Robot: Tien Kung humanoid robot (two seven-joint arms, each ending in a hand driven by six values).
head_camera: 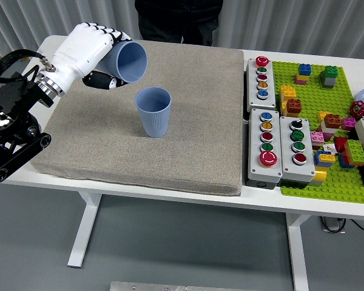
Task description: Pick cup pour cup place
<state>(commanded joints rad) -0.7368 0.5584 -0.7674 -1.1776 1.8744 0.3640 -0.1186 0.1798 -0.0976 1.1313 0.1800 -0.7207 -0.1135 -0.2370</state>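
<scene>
A blue cup [153, 111] stands upright on the grey mat [188, 145], near its middle. My left hand [92, 53], white with black joints, is shut on a second blue cup [128, 61]. It holds that cup tipped on its side, mouth facing right, above and to the left of the standing cup and apart from it. My right hand is out of view.
Three grey button boxes [262, 77] [266, 147] [298, 148] stand right of the mat. A green baseplate [346, 97] with several toy bricks lies at the far right. A person in dark clothes [179, 18] stands at the far edge.
</scene>
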